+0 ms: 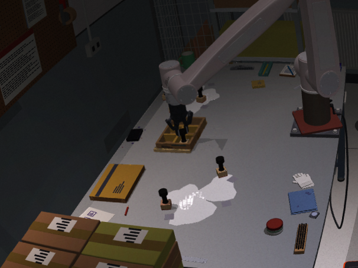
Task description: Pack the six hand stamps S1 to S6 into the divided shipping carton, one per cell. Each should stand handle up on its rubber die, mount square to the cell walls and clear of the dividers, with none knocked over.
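Observation:
A hand stamp [182, 135] with a black handle stands handle up in a near cell of the divided carton [180, 134], and my gripper [179, 125] is open just above and around its handle. The carton is a shallow tan tray at the bench's left-centre. Two more stamps stand upright on the open bench, one [221, 167] right of centre and one [164, 199] nearer the front. Another stamp [201, 96] stands behind the carton, partly hidden by my arm. The other carton cells look empty where I can see them.
The bench's left edge runs close beside the carton, with a black pad [134, 135] near it. A flat yellow box [117, 182] lies in front. Stacked cartons [97, 242] fill the front left corner. The robot base [316, 118] stands on the right.

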You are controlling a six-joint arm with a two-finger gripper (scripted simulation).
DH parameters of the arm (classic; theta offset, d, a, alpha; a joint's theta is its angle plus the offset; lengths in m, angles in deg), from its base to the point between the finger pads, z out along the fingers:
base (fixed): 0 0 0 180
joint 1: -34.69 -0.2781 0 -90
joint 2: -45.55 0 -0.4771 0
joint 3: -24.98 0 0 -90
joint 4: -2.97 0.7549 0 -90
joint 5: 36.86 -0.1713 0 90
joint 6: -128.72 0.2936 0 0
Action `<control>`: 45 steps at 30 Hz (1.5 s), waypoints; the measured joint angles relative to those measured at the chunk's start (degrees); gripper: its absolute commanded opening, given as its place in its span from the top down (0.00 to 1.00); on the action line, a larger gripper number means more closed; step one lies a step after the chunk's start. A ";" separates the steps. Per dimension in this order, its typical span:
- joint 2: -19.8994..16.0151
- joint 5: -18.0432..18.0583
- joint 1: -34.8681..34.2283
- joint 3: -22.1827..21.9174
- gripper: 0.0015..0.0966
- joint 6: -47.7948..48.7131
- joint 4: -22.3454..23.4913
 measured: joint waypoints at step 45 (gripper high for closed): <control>7.73 11.19 0.00 3.24 0.43 0.00 0.03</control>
